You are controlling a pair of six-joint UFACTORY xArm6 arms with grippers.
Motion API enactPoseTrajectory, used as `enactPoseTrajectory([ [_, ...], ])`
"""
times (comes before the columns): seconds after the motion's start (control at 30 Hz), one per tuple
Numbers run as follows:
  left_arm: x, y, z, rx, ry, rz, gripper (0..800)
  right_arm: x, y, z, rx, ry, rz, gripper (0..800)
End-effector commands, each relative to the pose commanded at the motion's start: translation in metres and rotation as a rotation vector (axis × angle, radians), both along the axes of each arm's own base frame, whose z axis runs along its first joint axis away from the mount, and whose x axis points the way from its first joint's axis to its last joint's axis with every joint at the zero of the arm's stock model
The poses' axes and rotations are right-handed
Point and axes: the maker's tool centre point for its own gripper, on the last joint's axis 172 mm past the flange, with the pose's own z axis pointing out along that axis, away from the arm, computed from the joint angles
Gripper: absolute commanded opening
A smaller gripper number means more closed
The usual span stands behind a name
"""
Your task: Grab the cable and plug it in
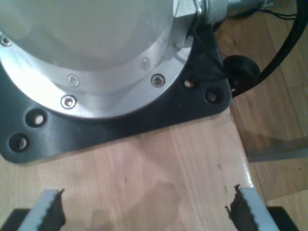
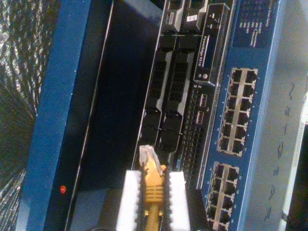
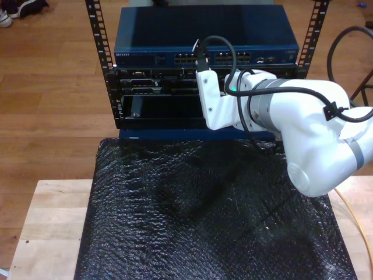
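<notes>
My second gripper (image 2: 152, 185) is shut on the cable (image 2: 153, 192), a yellow-orange lead pinched between its white pads (image 2: 128, 197). The cable's clear plug (image 2: 147, 156) sticks out past the pads, pointing at the black server panel (image 2: 168, 96) and not seated in any port. The blue switch (image 2: 250, 110) with its rows of ports lies beside that panel. In the exterior view the second arm (image 3: 262, 105) reaches from the right to the rack front (image 3: 163, 87), and a thin strand of cable (image 3: 357, 230) trails at the right edge. My first gripper (image 1: 147, 211) is open over bare wood, with nothing between its fingers.
A silver arm base (image 1: 96, 57) on a black mounting plate (image 1: 120, 125) stands right ahead of my first gripper. Black bubble-wrap matting (image 3: 204, 204) covers the wooden table (image 3: 46, 221) in front of the rack. Thick black arm cables (image 3: 218, 52) loop near the switch (image 3: 204, 35).
</notes>
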Motion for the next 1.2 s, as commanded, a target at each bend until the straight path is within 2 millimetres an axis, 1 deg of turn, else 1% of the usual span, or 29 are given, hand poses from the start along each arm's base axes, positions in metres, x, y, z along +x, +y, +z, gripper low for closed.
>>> enactPoseTrajectory([
  [0.13,0.0,0.0,0.0,0.0,0.0,0.0,800,-0.001,0.0,0.0,0.0,0.0,0.0,0],
  [0.27,0.0,0.0,0.0,0.0,0.0,0.0,800,0.002,0.002,0.007,0.009,-0.016,0.002,0],
  [0.33,0.0,0.0,0.0,-0.002,0.0,0.0,800,0.009,0.001,0.017,0.02,-0.029,-0.008,0],
  [0.43,0.0,0.0,0.0,0.0,0.0,0.0,800,0.013,-0.001,0.008,0.018,-0.017,-0.013,0],
  [0.5,0.0,0.0,0.0,0.0,0.0,0.0,800,0.015,0.003,0.013,0.034,-0.04,-0.005,0],
  [0.53,0.0,0.0,0.0,-0.002,0.0,0.0,800,0.016,0.006,0.018,0.049,-0.062,0.002,0],
  [0.63,0.0,0.0,0.0,-0.002,0.0,0.0,800,0.023,0.014,0.022,0.083,-0.103,0.02,0],
  [0.73,0.0,0.0,0.0,-0.002,0.0,0.0,800,0.027,0.022,0.037,0.123,-0.165,0.042,0],
  [0.77,0.0,0.0,0.0,-0.002,0.0,0.0,800,0.028,0.022,0.04,0.131,-0.176,0.044,0],
  [0.9,0.0,0.0,0.0,-0.002,0.0,0.0,800,0.029,0.017,0.048,0.157,-0.215,0.042,1],
  [0.97,0.0,0.0,0.0,-0.002,0.0,0.0,800,0.03,0.009,0.051,0.18,-0.233,0.024,1],
  [1.03,0.0,0.0,0.0,-0.002,0.0,0.0,800,0.033,0.001,0.063,0.209,-0.27,0.009,1],
  [1.13,0.0,0.0,0.0,-0.002,0.0,0.0,800,0.027,0.0,0.069,0.245,-0.307,0.013,1],
  [1.2,0.0,0.0,0.0,-0.002,0.0,0.0,800,0.023,-0.001,0.079,0.288,-0.35,0.012,1],
])
